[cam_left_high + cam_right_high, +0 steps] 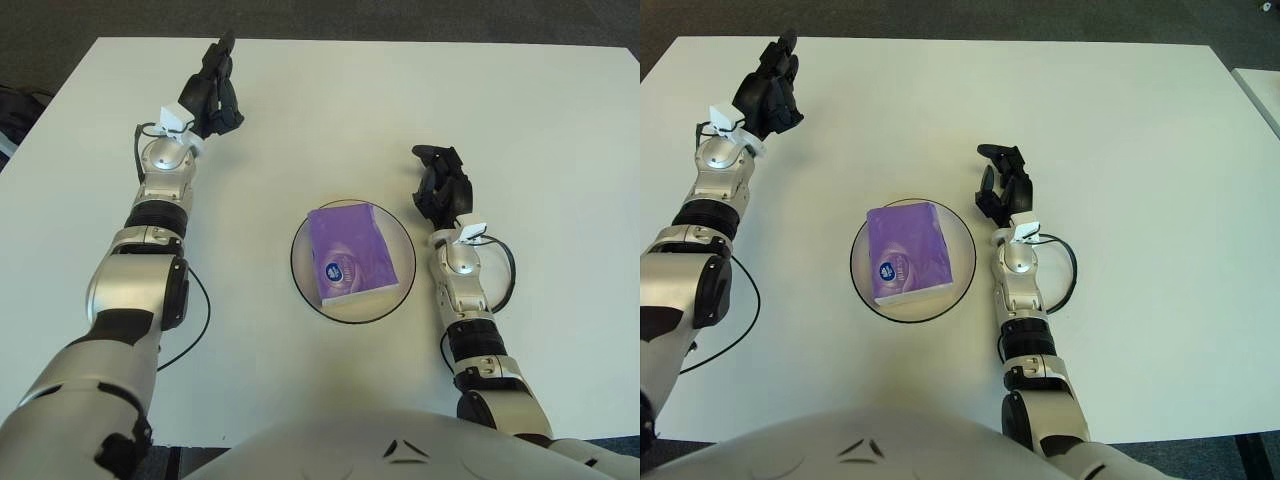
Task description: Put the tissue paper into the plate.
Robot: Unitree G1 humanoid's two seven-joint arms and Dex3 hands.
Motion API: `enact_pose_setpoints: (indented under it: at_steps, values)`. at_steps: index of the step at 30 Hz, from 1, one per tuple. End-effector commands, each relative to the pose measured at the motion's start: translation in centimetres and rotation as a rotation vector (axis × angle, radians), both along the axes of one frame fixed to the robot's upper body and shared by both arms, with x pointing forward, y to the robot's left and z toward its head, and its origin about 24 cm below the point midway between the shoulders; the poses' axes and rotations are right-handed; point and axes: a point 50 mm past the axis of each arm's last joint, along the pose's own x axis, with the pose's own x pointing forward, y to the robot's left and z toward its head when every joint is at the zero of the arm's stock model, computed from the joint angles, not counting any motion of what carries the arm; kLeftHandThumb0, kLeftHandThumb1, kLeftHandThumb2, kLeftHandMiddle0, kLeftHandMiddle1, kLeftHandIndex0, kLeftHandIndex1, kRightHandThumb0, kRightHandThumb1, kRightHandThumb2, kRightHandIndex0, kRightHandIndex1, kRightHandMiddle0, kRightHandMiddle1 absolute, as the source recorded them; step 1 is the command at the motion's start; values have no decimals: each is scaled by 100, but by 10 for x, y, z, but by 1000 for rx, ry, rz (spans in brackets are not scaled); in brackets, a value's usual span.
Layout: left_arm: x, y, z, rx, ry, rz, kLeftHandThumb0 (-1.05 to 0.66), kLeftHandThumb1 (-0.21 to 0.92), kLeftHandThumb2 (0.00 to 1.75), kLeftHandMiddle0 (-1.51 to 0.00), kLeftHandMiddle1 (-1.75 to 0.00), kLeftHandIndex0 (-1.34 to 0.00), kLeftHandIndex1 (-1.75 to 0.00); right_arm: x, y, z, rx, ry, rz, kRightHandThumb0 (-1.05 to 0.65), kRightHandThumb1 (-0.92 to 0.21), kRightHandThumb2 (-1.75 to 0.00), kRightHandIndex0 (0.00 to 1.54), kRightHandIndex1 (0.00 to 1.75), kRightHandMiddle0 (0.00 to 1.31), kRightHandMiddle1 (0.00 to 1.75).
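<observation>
A purple tissue pack (353,254) with a round label lies flat inside a clear round plate (306,281) with a dark rim, near the table's front centre. My right hand (443,185) is just right of the plate, apart from it, fingers relaxed and holding nothing. My left hand (214,88) is far off at the back left of the table, fingers loosely extended and empty. The pack also shows in the right eye view (911,252).
The white table (540,120) carries nothing else. Its edges show at the back and the sides, with dark floor beyond. Thin black cables hang beside both forearms.
</observation>
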Motion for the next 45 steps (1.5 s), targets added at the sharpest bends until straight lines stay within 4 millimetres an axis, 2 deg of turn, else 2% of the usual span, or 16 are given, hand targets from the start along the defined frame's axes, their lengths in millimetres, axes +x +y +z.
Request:
enact_pose_setpoints:
  at_steps: [1,10,15,21,25,33,45]
  values:
    - [-2,0,-13,-38,38,23,-105,92,119,0,0,0,0,-24,-5,-52,19,249,-21,-51,-92,-84,55,67,31,103]
    - [-20,-6,-42,-82,44,29,-104,92,119,0,0,0,0,-26,-5,-51,19,244,-23,-50,-92,-82,56,67,33,103]
    - [-45,-8,-81,-140,99,71,-97,92,118,0,0,-1,-1,-28,-5,-50,20,243,-24,-50,-92,-83,56,67,33,103]
    - [-67,-28,-107,-176,110,91,-91,92,114,0,0,-4,-3,-29,-5,-50,17,246,-23,-50,-92,-83,56,67,33,103]
    - [-79,-35,-113,-164,95,120,-89,92,112,0,0,-3,-4,-30,-5,-49,14,251,-22,-50,-92,-82,56,67,34,104]
    - [-93,-29,-132,-124,146,191,-88,92,111,0,0,-1,-9,-31,-5,-49,8,257,-21,-50,-92,-82,57,67,34,104]
    - [-105,-29,-148,-106,185,211,-89,92,108,0,0,0,-11,-32,-5,-49,11,261,-16,-50,-92,-81,56,66,34,104]
